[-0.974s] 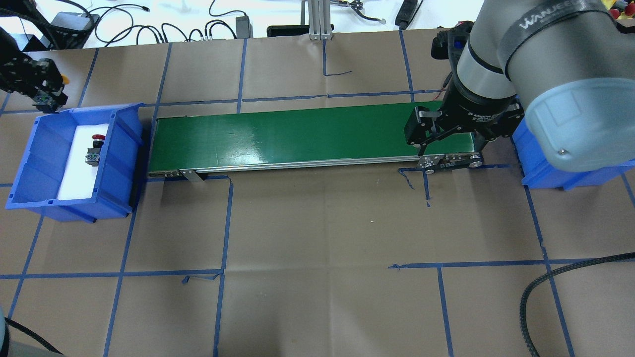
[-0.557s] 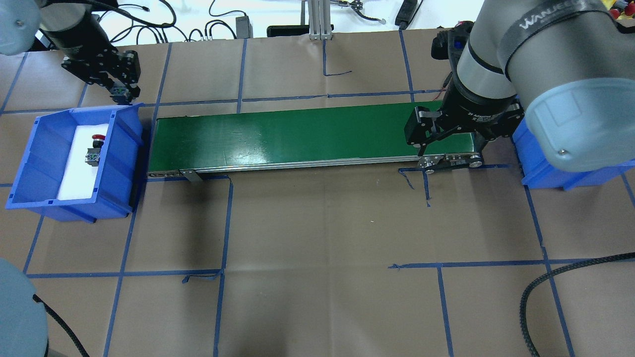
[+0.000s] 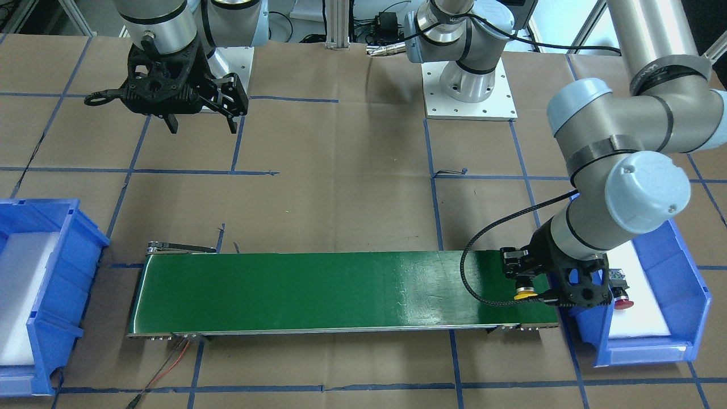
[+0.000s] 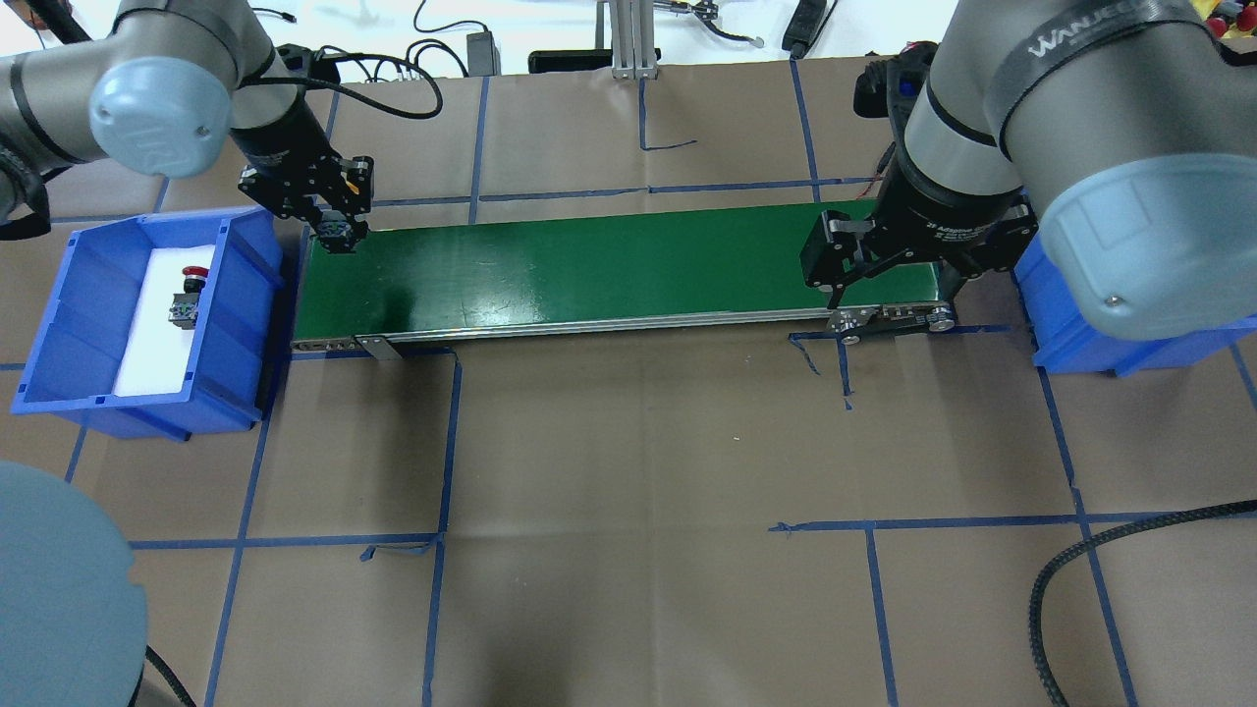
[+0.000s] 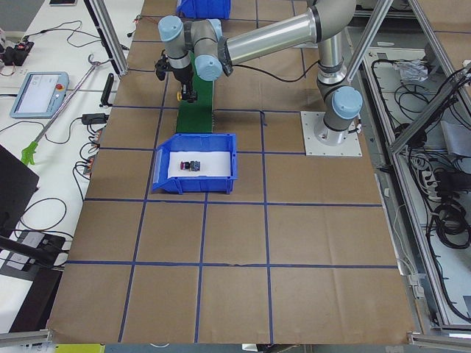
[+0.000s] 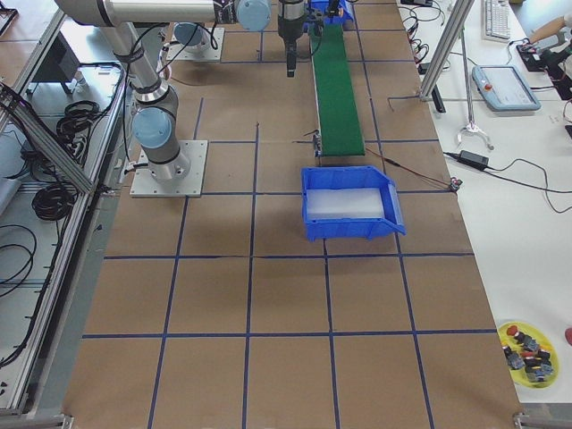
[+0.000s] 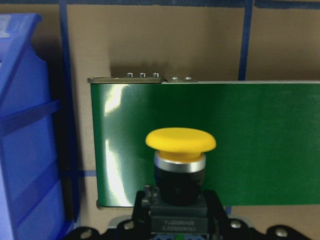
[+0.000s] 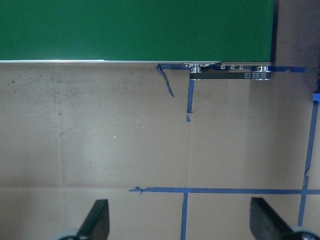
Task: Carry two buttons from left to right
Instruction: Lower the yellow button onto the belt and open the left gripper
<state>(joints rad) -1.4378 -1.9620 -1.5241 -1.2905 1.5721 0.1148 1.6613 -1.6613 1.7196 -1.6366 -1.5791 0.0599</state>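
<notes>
The left tool [image 4: 335, 234] is gripping the yellow button [image 7: 180, 141] by its black switch body, with the mushroom cap standing clear of the jaws. It is hanging over the left end of the green conveyor belt [image 4: 589, 265], just beside the blue bin [image 4: 244, 280] at that end. The red button [image 4: 187, 292] is lying on the white pad [image 4: 147, 344] inside that bin. The right tool [image 3: 203, 126] is hanging with its fingers [image 8: 97, 222] spread wide and nothing between them, above the brown bench [image 4: 638, 471] on the robot's side of the belt's right end. A 2nd blue bin [image 4: 1075, 344] is sitting just beyond that end
</notes>
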